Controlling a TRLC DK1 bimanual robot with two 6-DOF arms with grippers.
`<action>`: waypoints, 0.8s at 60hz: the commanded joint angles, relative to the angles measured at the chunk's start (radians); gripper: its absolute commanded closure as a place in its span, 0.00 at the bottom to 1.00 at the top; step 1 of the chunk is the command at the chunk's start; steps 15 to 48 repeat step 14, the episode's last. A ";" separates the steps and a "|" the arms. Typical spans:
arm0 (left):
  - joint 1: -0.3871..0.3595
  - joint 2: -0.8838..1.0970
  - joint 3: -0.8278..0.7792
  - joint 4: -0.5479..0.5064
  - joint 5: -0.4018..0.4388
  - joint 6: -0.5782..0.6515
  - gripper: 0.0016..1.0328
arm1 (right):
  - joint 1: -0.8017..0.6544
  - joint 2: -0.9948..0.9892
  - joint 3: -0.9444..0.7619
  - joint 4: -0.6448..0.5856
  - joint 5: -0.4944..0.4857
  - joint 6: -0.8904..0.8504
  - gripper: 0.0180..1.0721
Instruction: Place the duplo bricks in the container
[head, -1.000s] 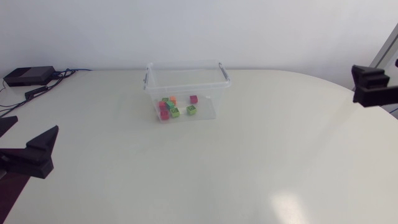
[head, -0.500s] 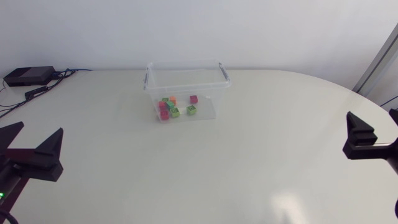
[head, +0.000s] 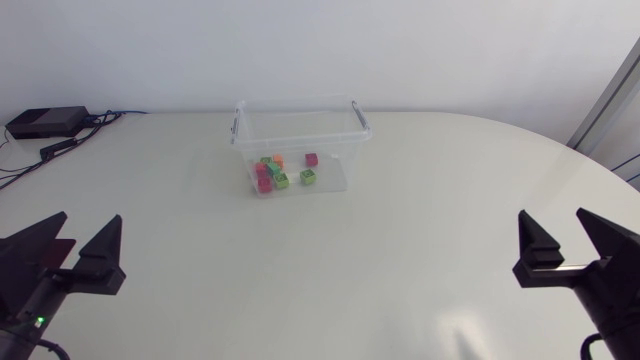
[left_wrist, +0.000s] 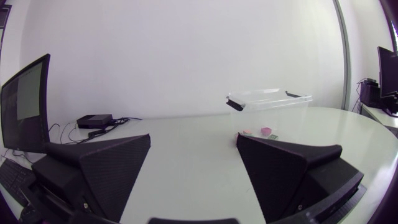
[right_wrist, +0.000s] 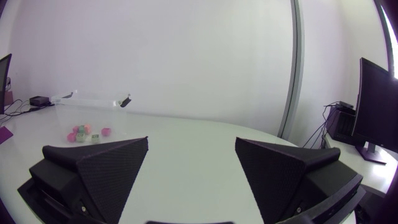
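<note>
The left claw (head: 84, 224) and the right claw (head: 555, 218) are both released, fingers spread wide, holding nothing. The bricks (head: 283, 172) lie inside the clear box (head: 332, 150), well ahead of both claws.

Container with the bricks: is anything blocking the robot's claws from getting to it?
Nothing visible does. Only table surface lies between the left gripper, the right gripper and the container. Both grippers are open, and the duplo bricks already sit inside it.
</note>
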 joint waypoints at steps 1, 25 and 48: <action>-0.011 -0.018 -0.053 0.039 0.006 -0.055 0.07 | 0.011 -0.035 -0.060 0.030 -0.011 0.050 0.04; -0.014 -0.030 -0.085 0.068 0.008 -0.081 0.09 | 0.017 -0.066 -0.103 0.048 -0.022 0.070 0.04; -0.014 -0.030 -0.085 0.068 0.008 -0.081 0.09 | 0.017 -0.066 -0.103 0.048 -0.022 0.070 0.04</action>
